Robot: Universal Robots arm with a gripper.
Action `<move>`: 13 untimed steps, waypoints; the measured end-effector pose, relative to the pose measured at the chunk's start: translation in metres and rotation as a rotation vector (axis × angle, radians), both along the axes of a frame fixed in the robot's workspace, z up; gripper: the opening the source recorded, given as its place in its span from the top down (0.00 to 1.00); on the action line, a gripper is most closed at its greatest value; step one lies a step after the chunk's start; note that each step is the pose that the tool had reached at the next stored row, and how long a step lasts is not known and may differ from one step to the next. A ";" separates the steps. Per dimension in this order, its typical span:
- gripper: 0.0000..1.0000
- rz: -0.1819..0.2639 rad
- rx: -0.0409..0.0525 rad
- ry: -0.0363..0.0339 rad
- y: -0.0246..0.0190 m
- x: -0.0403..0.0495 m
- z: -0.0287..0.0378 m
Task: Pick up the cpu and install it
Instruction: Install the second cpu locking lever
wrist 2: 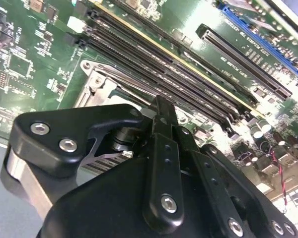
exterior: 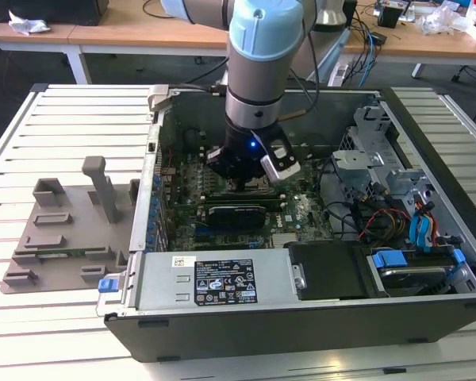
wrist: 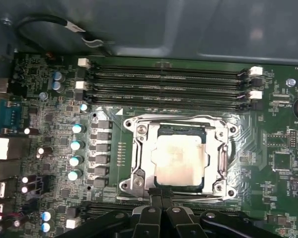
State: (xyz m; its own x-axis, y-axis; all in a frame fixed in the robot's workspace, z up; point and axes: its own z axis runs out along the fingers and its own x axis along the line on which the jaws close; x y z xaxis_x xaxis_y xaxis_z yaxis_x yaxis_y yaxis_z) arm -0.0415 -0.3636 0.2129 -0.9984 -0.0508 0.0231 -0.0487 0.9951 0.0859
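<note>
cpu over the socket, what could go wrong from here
1. The silvery square cpu looks slightly skewed in the metal-framed socket; pressing it down crooked might damage the contacts.
2. The black gripper hangs low at the socket's edge beside the black memory slots, so a sideways slip could knock them.

Exterior view: raised, off the arm, angled down across the open computer case (exterior: 301, 317) and slatted table (exterior: 63, 127); whole workspace visible.
First wrist view: near, facing straight down on the motherboard (wrist: 54, 99).
Second wrist view: very near, oblique past the gripper (wrist 2: 161, 116).
Shared: both wrist views cover the socket (wrist: 181, 158) and memory slots (wrist: 169, 82).
</note>
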 end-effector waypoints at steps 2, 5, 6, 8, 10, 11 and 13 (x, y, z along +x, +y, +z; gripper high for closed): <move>0.89 0.000 -0.0021 0.0003 0.0010 0.0029 0.0000; 0.89 0.000 -0.0049 0.0010 0.0030 0.0079 0.0000; 0.89 0.000 -0.0054 0.0011 0.0032 0.0086 0.0000; 0.89 0.000 -0.0064 0.0012 0.0038 0.0103 0.0000; 0.89 0.000 -0.0074 0.0014 0.0045 0.0126 0.0000; 0.89 0.000 -0.0079 0.0016 0.0047 0.0136 0.0000; 0.89 0.000 -0.0112 0.0017 0.0062 0.0168 0.0000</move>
State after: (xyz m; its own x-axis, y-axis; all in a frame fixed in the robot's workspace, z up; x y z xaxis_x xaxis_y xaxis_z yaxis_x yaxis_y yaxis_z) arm -0.0247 -0.3574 0.2129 -0.9984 -0.0507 0.0254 -0.0486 0.9960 0.0748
